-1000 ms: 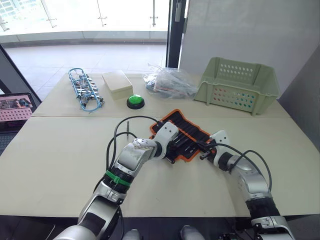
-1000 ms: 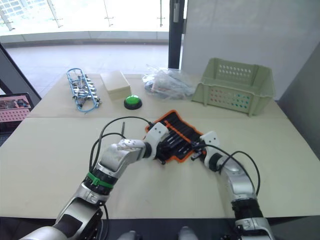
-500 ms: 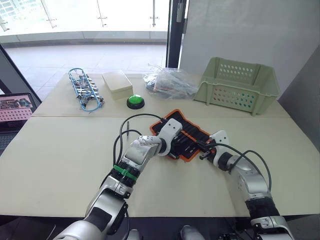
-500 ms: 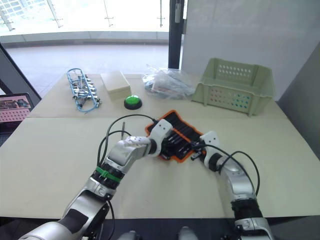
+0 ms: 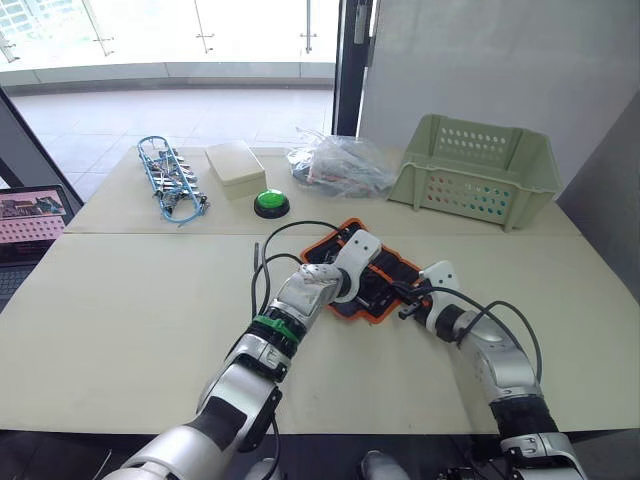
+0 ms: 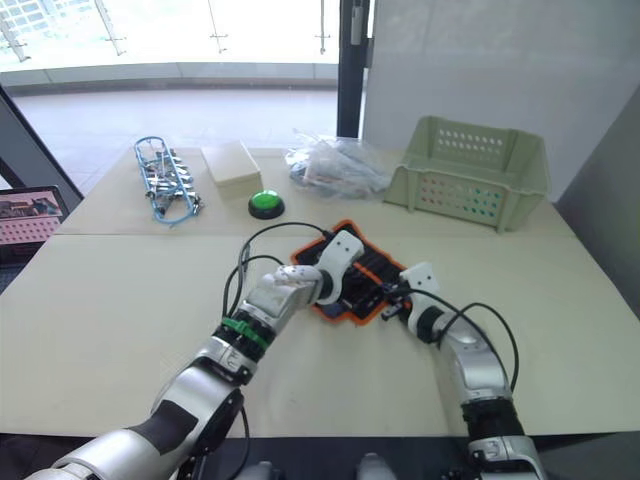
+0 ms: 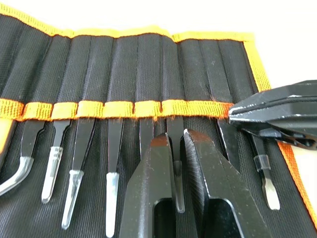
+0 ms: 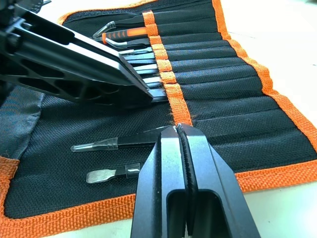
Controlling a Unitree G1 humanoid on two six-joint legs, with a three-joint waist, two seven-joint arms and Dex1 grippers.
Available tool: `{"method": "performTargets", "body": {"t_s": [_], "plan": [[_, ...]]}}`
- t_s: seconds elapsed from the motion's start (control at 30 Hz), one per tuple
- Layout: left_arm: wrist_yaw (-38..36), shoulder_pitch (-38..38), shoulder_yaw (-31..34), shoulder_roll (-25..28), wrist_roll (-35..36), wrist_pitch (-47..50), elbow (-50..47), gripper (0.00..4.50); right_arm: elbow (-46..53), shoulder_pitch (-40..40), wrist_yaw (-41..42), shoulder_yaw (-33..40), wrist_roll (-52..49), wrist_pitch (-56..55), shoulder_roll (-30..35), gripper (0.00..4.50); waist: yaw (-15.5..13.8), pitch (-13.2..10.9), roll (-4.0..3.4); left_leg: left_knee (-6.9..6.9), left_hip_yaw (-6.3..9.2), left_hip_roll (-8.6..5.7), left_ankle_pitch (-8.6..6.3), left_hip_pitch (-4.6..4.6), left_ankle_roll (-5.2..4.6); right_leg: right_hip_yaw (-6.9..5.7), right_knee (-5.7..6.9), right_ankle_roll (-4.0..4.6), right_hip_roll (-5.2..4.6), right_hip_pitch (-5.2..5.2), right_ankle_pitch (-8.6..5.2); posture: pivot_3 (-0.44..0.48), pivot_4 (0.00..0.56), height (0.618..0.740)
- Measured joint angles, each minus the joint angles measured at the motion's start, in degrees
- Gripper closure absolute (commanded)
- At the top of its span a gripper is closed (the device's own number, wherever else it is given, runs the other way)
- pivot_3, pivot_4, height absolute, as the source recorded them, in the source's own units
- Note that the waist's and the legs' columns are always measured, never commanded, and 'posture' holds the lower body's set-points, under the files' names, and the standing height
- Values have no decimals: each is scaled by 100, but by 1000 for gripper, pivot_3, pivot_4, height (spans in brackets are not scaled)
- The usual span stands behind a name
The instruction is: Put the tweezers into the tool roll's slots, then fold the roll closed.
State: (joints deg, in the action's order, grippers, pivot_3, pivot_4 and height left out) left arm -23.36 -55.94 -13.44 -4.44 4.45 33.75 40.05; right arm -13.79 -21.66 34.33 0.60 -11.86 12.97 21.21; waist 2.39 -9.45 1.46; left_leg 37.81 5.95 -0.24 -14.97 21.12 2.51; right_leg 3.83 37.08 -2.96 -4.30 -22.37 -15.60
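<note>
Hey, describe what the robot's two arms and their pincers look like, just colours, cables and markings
Both arms are silver-grey metal with white housings near the wrists. The left arm wears a green band partway along its forearm and carries looping black cables. The right arm also trails black cables. The left pincer and the right pincer each have two black, flat-sided fingers tapering to the tips.

We see the tool roll point(image 7: 148, 59) in black woven fabric with orange edging and an orange band across the slots point(image 7: 119, 108). The tweezers point(image 7: 113, 168) are black with clear, silvery tip caps. Both the left gripper point(image 7: 171, 144) and the right gripper point(image 8: 177, 131) are glossy black. The basket point(image 5: 475, 170) is pale green, perforated. The button point(image 5: 270, 203) is bright green; the wire bundle point(image 5: 170, 185) is blue.
</note>
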Motion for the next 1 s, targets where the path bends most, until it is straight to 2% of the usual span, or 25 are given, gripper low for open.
{"method": "performTargets", "body": {"t_s": [0.23, 0.3, 0.5, 0.67, 0.77, 0.9, 1.0], "plan": [[7, -74, 73, -89, -164, -269, 305, 4481, 3, -6, -4, -6, 1, 0, -29, 4500, 2, 0, 0, 0, 0, -1, 0, 0, 0, 0, 0, -1, 0, 1, 0, 0, 150, 740], [-65, 6, 68, 52, -206, -176, 63, 3570, -2, -19, -2, -17, 1, 0, -54, 4500, 17, 0, -1, 0, 0, 1, 0, -1, 0, 0, 2, -1, 1, 0, 0, 0, 150, 740], [-424, 525, 226, 654, -5, 646, -1354, 1689, -35, -29, -18, -24, 1, -33, -80, 4500, 32, 1, -3, -1, 1, 6, 0, -2, 0, 1, 3, 0, 5, -1, 0, 0, 150, 740], [-613, 848, 596, 1489, 184, 1214, -2505, 33, -62, -40, -37, -4, 0, -38, -95, 4500, 33, 2, -4, -1, 1, 7, 0, -4, 0, 1, 6, 0, 6, -2, 0, 0, 150, 740], [-735, 1027, 824, 1897, 306, 1368, -3080, 33, -91, -69, -5, 2, 0, -33, -87, 4500, 20, 2, -4, 0, 2, 5, 0, -4, 0, 1, 5, 0, 2, 0, 0, 0, 150, 740], [-883, 1373, 1136, 2097, 575, 1238, -3591, 33, -136, -146, 31, -8, 6, -20, -64, 4500, 14, 2, -4, 0, 2, 6, 0, -4, 1, 1, 5, 0, 2, -1, 0, 0, 150, 740], [-799, 1921, 1655, 2302, 769, 1021, -4164, 33, -176, -207, 105, -44, 6, -14, -50, 4500, 57, 2, -5, -3, 1, 12, 0, -4, 0, 4, 8, 1, 7, -12, 0, 0, 150, 740]]}}
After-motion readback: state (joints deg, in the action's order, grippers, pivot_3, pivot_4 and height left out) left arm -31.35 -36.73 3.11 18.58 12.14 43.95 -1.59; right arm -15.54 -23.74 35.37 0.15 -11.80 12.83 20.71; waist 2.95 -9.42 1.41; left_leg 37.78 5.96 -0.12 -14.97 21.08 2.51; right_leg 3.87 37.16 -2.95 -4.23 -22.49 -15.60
